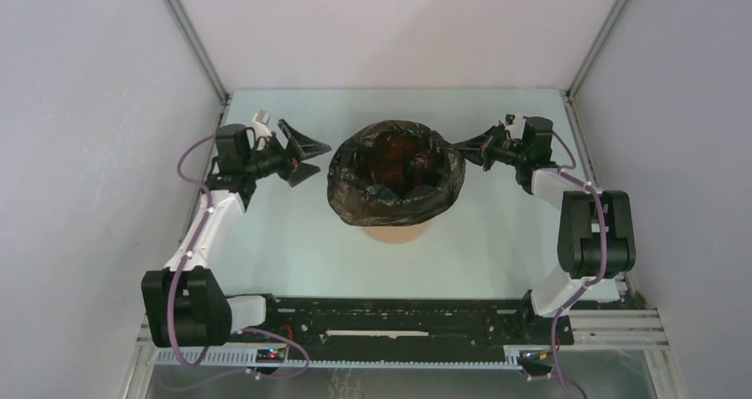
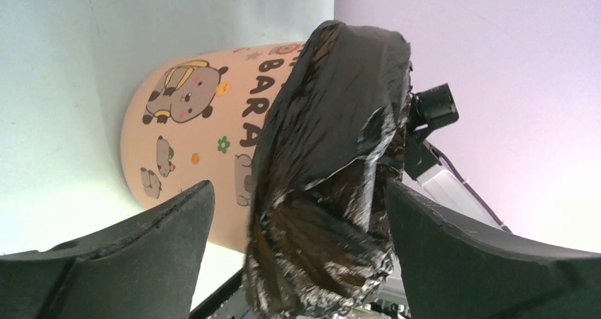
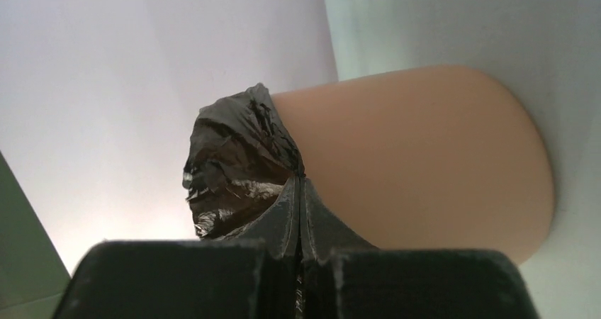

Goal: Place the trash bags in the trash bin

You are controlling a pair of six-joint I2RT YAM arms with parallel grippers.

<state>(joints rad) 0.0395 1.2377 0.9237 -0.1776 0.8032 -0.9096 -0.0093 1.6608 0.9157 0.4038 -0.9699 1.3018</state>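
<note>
We see the trash bag (image 1: 355,195) draped over the trash bin (image 1: 396,232), lining its rim. The right gripper (image 1: 474,144) is pinched onto a bag fold at the bin's right side. The left gripper (image 1: 321,158) gapes empty just left of the bin, facing it.

Letters "BARA" on trash bin (image 2: 184,142), remainder hidden behind trash bag (image 2: 326,156)
</note>
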